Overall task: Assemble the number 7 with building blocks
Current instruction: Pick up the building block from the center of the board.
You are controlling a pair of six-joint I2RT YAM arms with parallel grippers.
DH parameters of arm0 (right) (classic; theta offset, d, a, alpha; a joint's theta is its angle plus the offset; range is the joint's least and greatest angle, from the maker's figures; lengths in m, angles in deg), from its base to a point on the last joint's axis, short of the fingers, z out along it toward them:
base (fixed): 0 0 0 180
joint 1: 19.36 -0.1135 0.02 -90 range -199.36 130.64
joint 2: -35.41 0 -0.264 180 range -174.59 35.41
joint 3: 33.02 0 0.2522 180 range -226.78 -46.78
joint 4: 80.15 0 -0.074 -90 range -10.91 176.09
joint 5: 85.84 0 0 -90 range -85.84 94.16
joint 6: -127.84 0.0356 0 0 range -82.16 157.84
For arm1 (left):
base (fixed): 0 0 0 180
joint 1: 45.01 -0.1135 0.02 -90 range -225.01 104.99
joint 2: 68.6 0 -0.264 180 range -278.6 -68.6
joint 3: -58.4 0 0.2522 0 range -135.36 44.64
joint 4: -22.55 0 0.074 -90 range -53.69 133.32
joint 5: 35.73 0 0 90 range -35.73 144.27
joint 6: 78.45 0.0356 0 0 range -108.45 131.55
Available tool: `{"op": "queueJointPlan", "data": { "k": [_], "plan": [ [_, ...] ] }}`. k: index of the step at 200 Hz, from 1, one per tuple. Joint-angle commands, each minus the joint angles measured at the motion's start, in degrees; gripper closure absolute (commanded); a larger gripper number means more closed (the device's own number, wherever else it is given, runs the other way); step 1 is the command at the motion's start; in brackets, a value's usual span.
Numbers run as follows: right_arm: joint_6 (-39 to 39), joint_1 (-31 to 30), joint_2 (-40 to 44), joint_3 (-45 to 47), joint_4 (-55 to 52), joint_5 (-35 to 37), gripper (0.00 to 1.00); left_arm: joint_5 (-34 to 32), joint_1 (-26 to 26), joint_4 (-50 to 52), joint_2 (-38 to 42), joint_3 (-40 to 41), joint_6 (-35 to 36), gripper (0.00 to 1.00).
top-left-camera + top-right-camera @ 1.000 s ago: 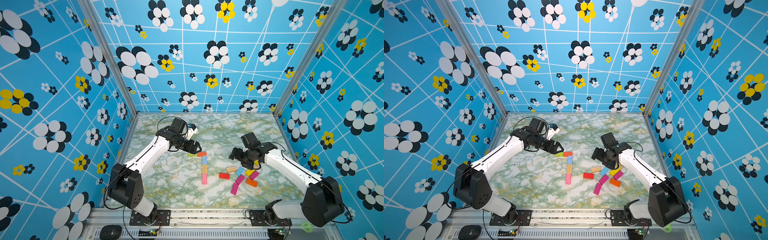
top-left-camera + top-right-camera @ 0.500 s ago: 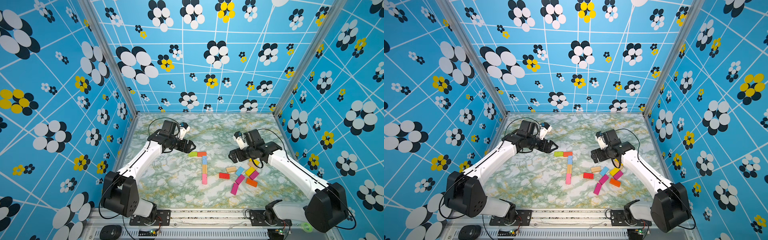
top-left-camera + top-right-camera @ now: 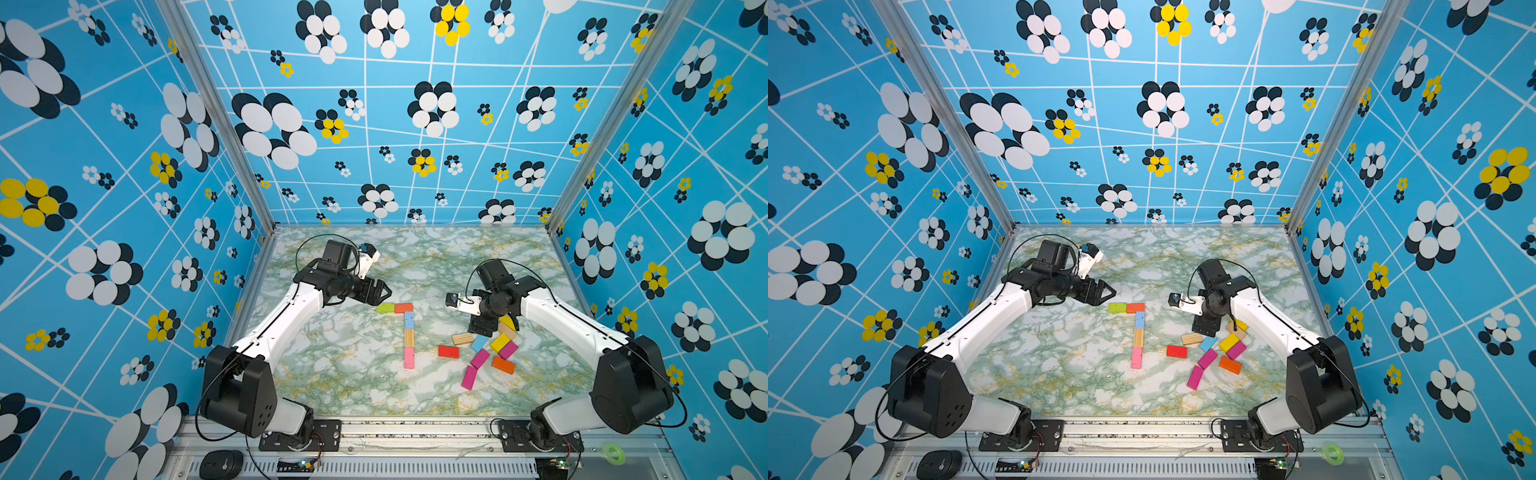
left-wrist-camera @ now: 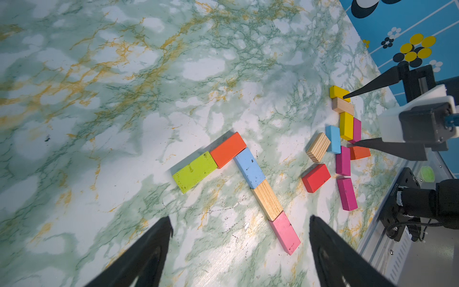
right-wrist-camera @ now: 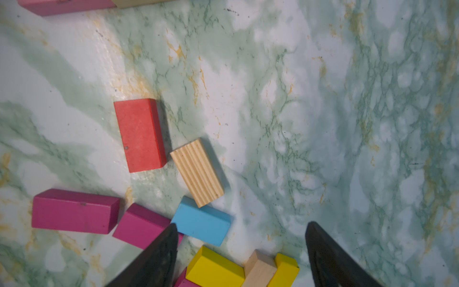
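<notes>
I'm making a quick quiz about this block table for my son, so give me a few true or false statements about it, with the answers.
1. The bar of the number 7 is a green block and an orange block. True.
2. In the stem, the middle block is yellow. False: it is a striped wood block.
3. The red block touches the stem. False: it lies apart from it.
4. The right jaws hold nothing. True.

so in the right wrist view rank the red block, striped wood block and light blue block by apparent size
1. red rectangular block
2. striped wooden block and light blue block, too alike to rank
</notes>
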Motion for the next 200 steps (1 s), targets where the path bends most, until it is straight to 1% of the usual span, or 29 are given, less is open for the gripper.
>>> {"op": "queueJointPlan", "data": {
  "k": [1, 12, 34, 75, 173, 181, 189, 200],
  "plan": [
    [-4.94, 0.81, -0.91, 1.31, 0.21, 1.23, 0.23, -0.61, -0.39, 0.07, -0.38, 0.65, 1.23, 0.10],
    [-5.55, 0.96, -1.76, 1.58, 1.42, 0.72, 0.23, -0.52, -0.46, 0.03, -0.39, 0.64, 1.16, 0.10],
    [-5.80, 0.90, -4.10, 0.50, 1.85, -3.25, 0.24, -0.24, -0.42, 0.06, -0.47, 0.49, 1.20, 0.10],
    [-7.43, 0.36, -6.19, 1.47, 2.17, -6.05, 0.25, -0.61, -0.45, 0.28, -0.48, 0.47, 1.33, 0.10],
    [-8.99, -1.82, -7.60, 6.04, 4.18, -7.51, 0.26, -0.61, -0.53, 0.59, -0.85, 0.21, 1.47, 0.10],
    [-8.80, -1.85, -7.92, 6.27, 4.75, -7.17, 0.26, -0.53, -0.54, 0.59, -0.87, 0.26, 1.42, 0.10],
    [-8.54, -1.93, -8.28, 6.56, 5.46, -6.46, 0.31, -0.44, -0.46, 0.59, -0.83, 0.30, 1.45, 0.10],
    [-8.36, -1.93, -8.75, 6.83, 5.91, -6.11, 0.31, -0.34, -0.48, 0.59, -0.74, 0.32, 1.43, 0.10]
  ]
}}
